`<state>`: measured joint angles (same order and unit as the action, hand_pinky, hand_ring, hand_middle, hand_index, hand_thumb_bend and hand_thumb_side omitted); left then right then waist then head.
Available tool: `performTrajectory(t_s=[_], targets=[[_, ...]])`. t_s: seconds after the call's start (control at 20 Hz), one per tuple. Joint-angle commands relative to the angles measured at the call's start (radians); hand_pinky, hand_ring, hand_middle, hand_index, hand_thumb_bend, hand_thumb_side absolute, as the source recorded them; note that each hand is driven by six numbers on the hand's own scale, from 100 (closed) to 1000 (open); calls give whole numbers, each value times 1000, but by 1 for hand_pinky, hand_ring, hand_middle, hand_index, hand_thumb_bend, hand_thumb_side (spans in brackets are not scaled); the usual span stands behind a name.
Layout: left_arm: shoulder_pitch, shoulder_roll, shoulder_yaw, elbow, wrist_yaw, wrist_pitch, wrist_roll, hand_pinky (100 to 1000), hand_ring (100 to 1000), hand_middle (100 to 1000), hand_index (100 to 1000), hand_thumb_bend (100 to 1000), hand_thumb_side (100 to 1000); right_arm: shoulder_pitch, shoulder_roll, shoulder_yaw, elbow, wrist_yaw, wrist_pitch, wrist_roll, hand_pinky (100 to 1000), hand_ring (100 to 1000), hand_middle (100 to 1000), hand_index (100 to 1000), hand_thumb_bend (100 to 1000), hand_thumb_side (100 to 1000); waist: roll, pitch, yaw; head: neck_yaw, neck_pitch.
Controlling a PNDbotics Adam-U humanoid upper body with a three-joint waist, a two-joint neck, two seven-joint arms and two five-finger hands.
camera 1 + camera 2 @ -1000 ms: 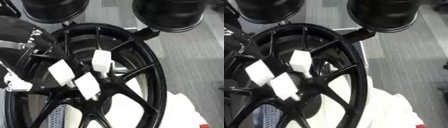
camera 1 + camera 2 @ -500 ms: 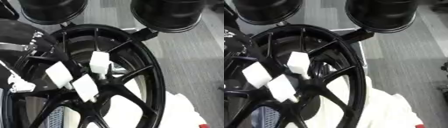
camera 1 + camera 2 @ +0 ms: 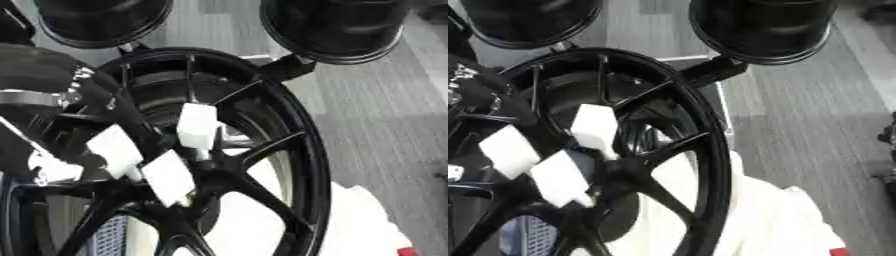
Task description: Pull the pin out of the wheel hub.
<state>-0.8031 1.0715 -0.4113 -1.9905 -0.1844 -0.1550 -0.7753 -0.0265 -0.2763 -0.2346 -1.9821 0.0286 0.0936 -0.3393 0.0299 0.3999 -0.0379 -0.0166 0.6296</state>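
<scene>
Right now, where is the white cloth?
The white cloth lies at the lower right of both eye views, just right of the wheel rim and partly under it, with grey floor beyond.

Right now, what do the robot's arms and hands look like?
Left arm: bulky black shell with a silver ring band. Left hand: dark, with white blocky pieces, close to the black wheel hub. Right arm and hand aren't in view.
</scene>
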Motion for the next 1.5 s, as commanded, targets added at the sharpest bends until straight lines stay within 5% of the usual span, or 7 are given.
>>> performTrajectory(t_s=[0.05, 0.2, 0.3, 0.45, 1.2, 1.5], targets=[[-15, 15, 5, -10, 6, 2, -8, 873, 844, 780, 908, 164, 564, -7, -8, -3, -18, 5, 1, 2, 755, 594, 526, 685, 100, 605, 0, -16, -2, -4, -17], [-14, 15, 2, -10, 11, -6, -26, 877, 849, 793, 914, 174, 557, -8, -7, -3, -18, 5, 1, 2, 756, 594, 526, 685, 100, 605, 1, -13, -5, -6, -19], [-12, 18, 3, -10, 10, -22, -45, 885, 858, 793, 904, 217, 402, -8, -6, -3, -18, 5, 2, 3, 756, 594, 526, 685, 100, 606, 1, -12, -5, -8, -19], [-8, 19, 13, -10, 4, -40, -74, 893, 867, 793, 905, 226, 333, -10, -5, -3, -18, 4, 3, 3, 756, 594, 526, 685, 100, 606, 2, -11, -4, -9, -20], [-15, -5, 11, 53, -25, -15, -84, 874, 851, 751, 895, 183, 206, -12, 3, -2, -18, 5, 4, 7, 757, 594, 527, 686, 100, 607, 0, -3, -9, -7, -32], [-17, -13, -2, 65, -21, -21, -88, 862, 824, 698, 885, 160, 220, -14, 7, -1, -18, 6, 5, 7, 758, 594, 527, 686, 100, 609, 0, 3, -9, -5, -33]])
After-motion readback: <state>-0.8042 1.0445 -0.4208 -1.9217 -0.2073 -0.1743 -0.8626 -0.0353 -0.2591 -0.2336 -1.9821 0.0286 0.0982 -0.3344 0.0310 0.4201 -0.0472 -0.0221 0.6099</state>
